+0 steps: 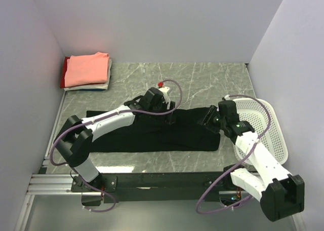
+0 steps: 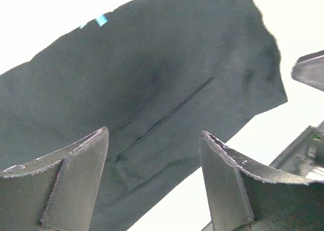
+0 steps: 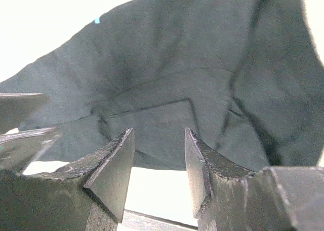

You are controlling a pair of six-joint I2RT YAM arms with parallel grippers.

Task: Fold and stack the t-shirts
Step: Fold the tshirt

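Note:
A large black t-shirt (image 1: 152, 132) lies folded into a long band across the marble table. It fills the left wrist view (image 2: 152, 89) and the right wrist view (image 3: 177, 74). My left gripper (image 1: 171, 118) hangs over the shirt's far edge near the middle, open and empty (image 2: 154, 135). My right gripper (image 1: 208, 120) is over the shirt's right end, open and empty (image 3: 159, 135). A stack of folded shirts sits at the far left corner, with a salmon-pink one (image 1: 87, 69) on top, white (image 1: 108, 75) and red (image 1: 64, 73) ones below.
A white plastic mesh basket (image 1: 271, 124) stands at the right edge, behind my right arm. Grey walls close the table on the left, back and right. A metal rail (image 1: 55, 183) runs along the near edge.

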